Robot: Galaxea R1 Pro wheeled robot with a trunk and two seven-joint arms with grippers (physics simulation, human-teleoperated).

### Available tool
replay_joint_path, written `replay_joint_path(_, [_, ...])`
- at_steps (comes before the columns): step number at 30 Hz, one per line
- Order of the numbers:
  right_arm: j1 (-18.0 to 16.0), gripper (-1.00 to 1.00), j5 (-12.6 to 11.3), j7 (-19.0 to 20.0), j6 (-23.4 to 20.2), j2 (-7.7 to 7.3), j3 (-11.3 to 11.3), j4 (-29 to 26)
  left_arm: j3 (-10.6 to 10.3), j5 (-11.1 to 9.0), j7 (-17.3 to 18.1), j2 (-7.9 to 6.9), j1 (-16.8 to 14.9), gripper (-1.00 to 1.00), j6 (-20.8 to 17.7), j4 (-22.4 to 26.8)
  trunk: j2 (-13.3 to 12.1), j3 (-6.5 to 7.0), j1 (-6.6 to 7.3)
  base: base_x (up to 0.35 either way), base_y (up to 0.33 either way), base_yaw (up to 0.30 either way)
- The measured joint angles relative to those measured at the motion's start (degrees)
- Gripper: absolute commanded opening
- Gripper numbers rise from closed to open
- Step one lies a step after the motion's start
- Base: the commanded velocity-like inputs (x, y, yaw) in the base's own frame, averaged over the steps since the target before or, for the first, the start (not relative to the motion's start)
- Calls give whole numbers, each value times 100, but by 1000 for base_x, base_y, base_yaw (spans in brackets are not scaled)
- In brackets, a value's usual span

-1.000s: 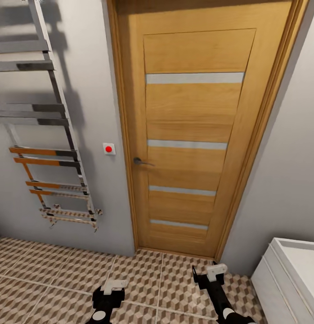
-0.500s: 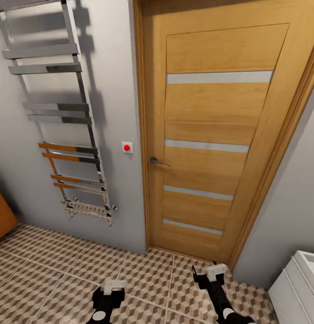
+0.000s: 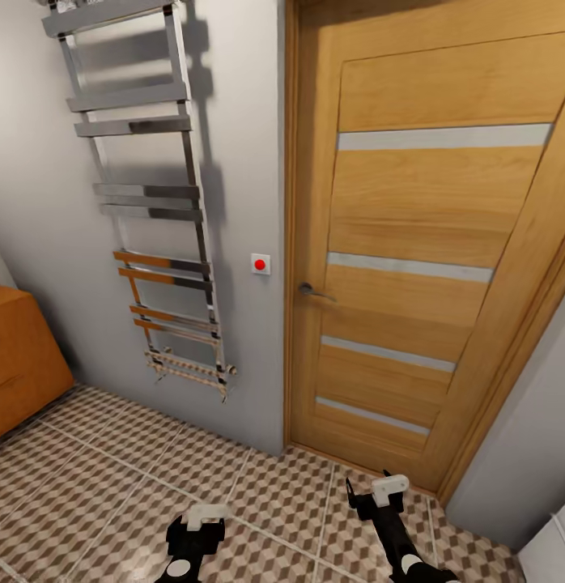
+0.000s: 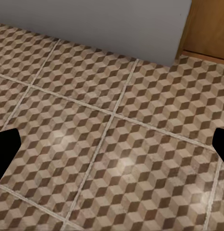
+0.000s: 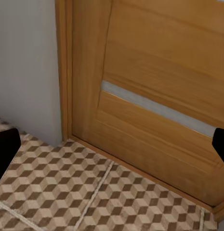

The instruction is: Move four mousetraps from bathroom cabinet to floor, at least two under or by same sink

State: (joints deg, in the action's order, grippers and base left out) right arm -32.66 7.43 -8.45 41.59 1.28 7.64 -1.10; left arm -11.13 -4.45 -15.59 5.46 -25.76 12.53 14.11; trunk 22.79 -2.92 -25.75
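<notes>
The mousetraps are out of view. A corner of the orange-brown wooden cabinet (image 3: 19, 364) shows at the left edge of the head view, standing on the cube-patterned bathroom floor (image 3: 112, 486). The sink basin is out of view. My left gripper (image 3: 197, 528) and right gripper (image 3: 381, 495) hang low over the tiles in front of me. In the left wrist view the left gripper (image 4: 112, 149) is open with bare floor between its dark fingertips. The right gripper (image 5: 112, 144) is open too, facing the foot of the door.
A closed wooden door (image 3: 428, 243) with a lever handle (image 3: 311, 289) stands straight ahead. A chrome towel rail (image 3: 153, 210) hangs on the grey wall, with a red button (image 3: 260, 264) beside the door frame. A white vanity corner (image 3: 554, 555) sits at bottom right.
The camera has turned left, so the whole picture has shifted right. The cabinet has come into view at the left and the white vanity has nearly left at the right. Both grippers hold the same pose.
</notes>
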Motion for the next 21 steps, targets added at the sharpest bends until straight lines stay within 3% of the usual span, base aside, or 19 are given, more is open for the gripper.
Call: replay_joint_path(21, [1,100,0,0,0,1,0,0,0,0,0,0,0,100,0,-5,0,0,0,0,0,234])
